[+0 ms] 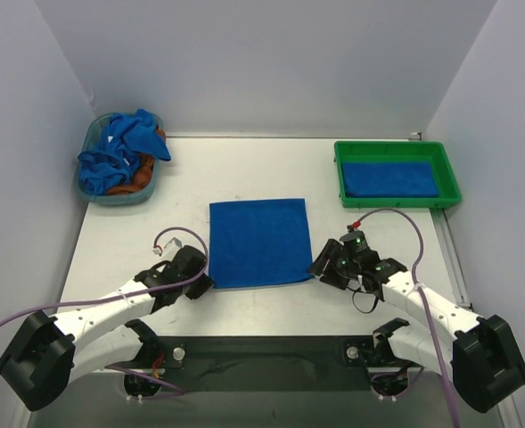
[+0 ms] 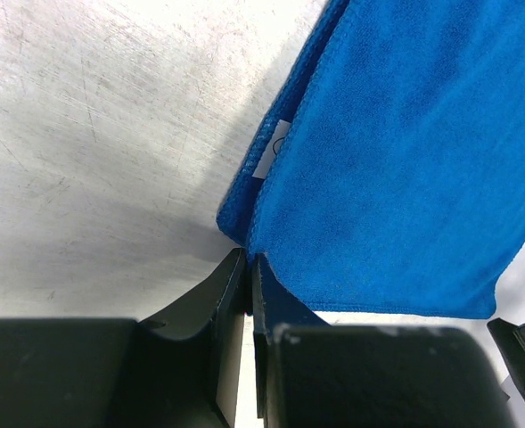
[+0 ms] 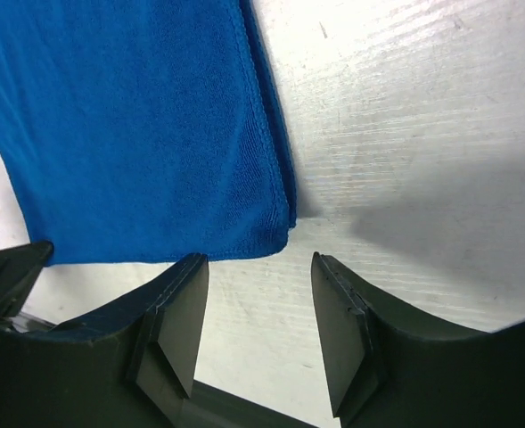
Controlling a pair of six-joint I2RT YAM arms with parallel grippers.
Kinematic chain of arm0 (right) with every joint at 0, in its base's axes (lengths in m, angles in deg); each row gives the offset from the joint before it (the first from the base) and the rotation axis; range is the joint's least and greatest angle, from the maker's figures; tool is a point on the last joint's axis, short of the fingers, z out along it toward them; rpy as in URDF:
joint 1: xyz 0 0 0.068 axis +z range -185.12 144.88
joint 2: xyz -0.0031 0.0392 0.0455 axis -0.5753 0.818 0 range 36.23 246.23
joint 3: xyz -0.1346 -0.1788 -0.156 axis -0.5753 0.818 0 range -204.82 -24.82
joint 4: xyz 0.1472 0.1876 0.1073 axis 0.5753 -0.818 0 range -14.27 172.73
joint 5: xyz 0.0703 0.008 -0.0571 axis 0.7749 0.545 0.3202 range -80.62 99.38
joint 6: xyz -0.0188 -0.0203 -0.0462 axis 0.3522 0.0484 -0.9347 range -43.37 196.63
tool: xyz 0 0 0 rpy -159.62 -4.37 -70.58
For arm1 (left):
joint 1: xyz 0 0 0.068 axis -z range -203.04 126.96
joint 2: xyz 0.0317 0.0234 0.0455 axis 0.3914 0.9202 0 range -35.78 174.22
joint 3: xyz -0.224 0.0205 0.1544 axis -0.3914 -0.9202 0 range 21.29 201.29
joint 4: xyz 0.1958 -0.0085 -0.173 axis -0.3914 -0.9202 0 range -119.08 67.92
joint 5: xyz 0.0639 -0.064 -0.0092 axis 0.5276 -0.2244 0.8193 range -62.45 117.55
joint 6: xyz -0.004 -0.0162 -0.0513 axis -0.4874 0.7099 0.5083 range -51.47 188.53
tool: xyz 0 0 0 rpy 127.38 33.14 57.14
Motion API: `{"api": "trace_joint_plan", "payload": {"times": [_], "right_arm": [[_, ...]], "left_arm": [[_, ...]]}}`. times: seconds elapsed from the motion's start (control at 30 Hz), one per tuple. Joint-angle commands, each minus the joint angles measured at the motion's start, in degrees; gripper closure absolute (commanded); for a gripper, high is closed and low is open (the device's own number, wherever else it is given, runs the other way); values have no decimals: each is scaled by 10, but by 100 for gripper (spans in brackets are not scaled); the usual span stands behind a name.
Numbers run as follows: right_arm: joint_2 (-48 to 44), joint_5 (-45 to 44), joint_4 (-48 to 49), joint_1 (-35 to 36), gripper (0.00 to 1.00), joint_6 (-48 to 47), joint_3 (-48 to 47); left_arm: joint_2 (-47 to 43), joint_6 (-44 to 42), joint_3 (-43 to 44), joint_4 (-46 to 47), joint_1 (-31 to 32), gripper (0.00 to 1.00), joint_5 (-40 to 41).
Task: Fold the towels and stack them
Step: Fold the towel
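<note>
1. Top view: left hand (image 1: 201, 283) and right hand (image 1: 320, 266) flank the folded towel's (image 1: 258, 241) near corners on the table (image 1: 137, 241); green tray (image 1: 449, 178) is nearer the right arm
2. Left wrist: left hand (image 2: 247, 259) nearly shut, seemingly nipping the folded towel (image 2: 396, 160) at its corner
3. Right wrist: right hand (image 3: 260, 263) open, with the corner of the folded towel (image 3: 137, 125) free just ahead

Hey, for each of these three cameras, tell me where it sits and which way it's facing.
Top: above and behind the bases, looking down on the table; left arm, right arm, towel and tray show.
Left wrist: on the left arm, looking past its nearly shut left claw at the towel's near-left corner.
Right wrist: on the right arm, looking past its open right claw at the towel's near-right corner.
Shared: all three see that towel.
</note>
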State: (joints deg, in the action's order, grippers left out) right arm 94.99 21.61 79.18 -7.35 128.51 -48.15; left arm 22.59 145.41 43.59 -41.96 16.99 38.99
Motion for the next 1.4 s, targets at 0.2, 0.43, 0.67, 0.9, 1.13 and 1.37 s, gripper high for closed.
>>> {"api": "trace_joint_plan", "payload": {"times": [0.2,0.43,0.67,0.9,1.13,1.37], "right_arm": [[28,-12,98,-2,52,91,29],[50,-4,110,-2,59,95,31],[38,-26,80,-2,59,95,34],[38,-23,63,3,59,103,30],[35,-28,71,4,60,103,33],[43,-16,77,6,65,110,19]], "left_arm": [[-11,-3,1,10,-2,83,-1],[-12,-3,0,10,-1,83,-1],[-14,-3,-1,10,-1,83,-4],[-20,-2,-2,6,-1,83,-2],[-22,-2,-2,6,-1,83,-2],[-23,-2,-3,5,-2,83,-2]]}}
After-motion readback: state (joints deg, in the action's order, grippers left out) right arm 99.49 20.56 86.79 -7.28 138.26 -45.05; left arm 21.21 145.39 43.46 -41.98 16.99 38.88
